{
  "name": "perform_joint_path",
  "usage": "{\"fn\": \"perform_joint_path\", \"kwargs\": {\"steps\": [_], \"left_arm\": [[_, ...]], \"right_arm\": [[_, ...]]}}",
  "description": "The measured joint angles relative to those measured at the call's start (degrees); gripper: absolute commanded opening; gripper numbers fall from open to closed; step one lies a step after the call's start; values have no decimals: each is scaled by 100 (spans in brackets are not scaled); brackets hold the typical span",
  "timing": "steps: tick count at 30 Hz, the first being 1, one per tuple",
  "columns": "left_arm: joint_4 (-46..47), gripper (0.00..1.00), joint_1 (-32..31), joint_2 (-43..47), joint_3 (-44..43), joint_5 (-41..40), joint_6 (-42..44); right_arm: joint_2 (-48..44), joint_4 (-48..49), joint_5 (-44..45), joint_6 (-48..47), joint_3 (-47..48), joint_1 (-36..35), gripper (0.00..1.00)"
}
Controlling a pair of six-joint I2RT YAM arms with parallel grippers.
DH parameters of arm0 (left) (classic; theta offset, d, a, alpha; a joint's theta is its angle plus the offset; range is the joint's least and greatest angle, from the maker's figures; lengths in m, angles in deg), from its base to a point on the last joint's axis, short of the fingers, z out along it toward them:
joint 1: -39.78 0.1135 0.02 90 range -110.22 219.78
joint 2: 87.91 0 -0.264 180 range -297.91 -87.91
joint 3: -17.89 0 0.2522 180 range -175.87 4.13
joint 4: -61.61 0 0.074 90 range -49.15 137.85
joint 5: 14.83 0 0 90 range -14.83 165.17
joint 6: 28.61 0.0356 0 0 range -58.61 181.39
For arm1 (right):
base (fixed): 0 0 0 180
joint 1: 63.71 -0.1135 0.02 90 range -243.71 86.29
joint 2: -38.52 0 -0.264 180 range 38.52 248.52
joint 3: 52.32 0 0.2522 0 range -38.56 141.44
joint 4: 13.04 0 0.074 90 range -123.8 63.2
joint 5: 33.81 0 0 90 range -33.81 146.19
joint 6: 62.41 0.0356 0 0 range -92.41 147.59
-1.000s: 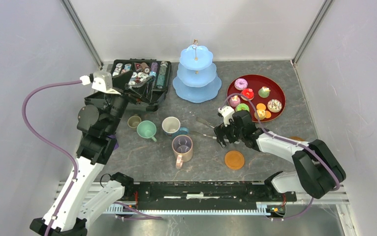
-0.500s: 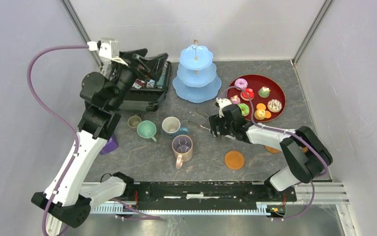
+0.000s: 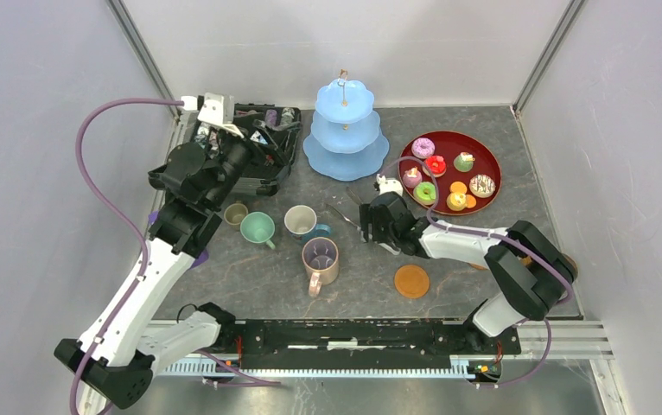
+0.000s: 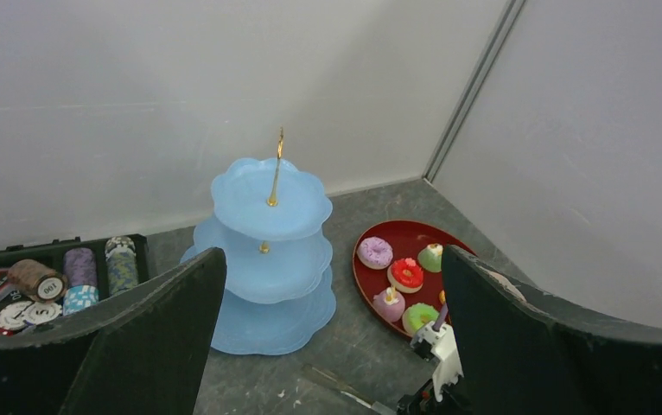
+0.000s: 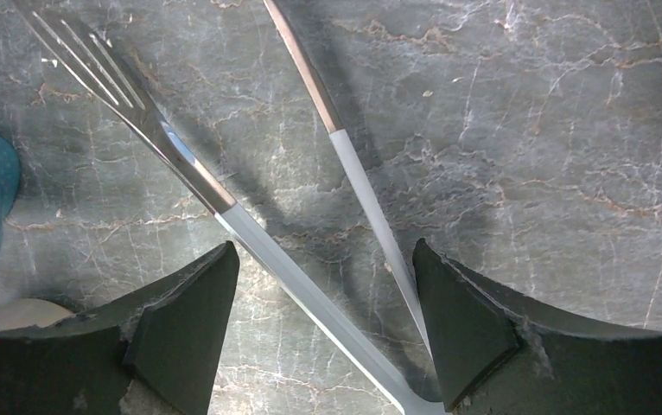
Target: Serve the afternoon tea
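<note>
- The right gripper (image 5: 323,259) is low over the grey table (image 3: 362,294), jaws released and spread wide, straddling both arms of the metal tongs (image 5: 224,207) without gripping them.
- The tongs lie flat, just right of the white-and-blue mug (image 3: 300,220).
- The left gripper (image 4: 332,259) is raised at the far left above the black case (image 4: 42,248), jaws apart and holding nothing.
- The pale-blue three-tier stand (image 3: 345,130) stands upright at the far middle, and all its tiers are bare.
- The pastries (image 3: 436,164) all sit on the dark red tray (image 3: 483,160), just right of the stand.
- Four mugs are grouped left of centre: olive (image 3: 236,213) farthest left, then mint green (image 3: 257,228), then white-and-blue, with the tall pink-purple one (image 3: 320,258) nearest.
- One round brown coaster (image 3: 411,280) lies on the table near the right arm, apart from the mugs.
</note>
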Motion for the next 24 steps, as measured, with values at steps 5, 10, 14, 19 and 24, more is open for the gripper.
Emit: {"fn": "perform_joint_path", "kwargs": {"steps": [5,10,14,19,24], "left_arm": [[-13,100,-44,79,181,-162,181],[35,100,-44,175,192,-216,280],[50,100,-44,212,192,-214,286],[66,100,-59,275,234,-214,286],[92,100,-105,302,262,-216,286]], "right_arm": [[-9,28,348,39,-59,-330,85],[-9,-63,717,-15,-79,-472,86],[-9,-315,964,59,-79,-494,73],[-9,-463,1143,330,-83,-597,66],[81,-627,1233,590,-28,-841,66]]}}
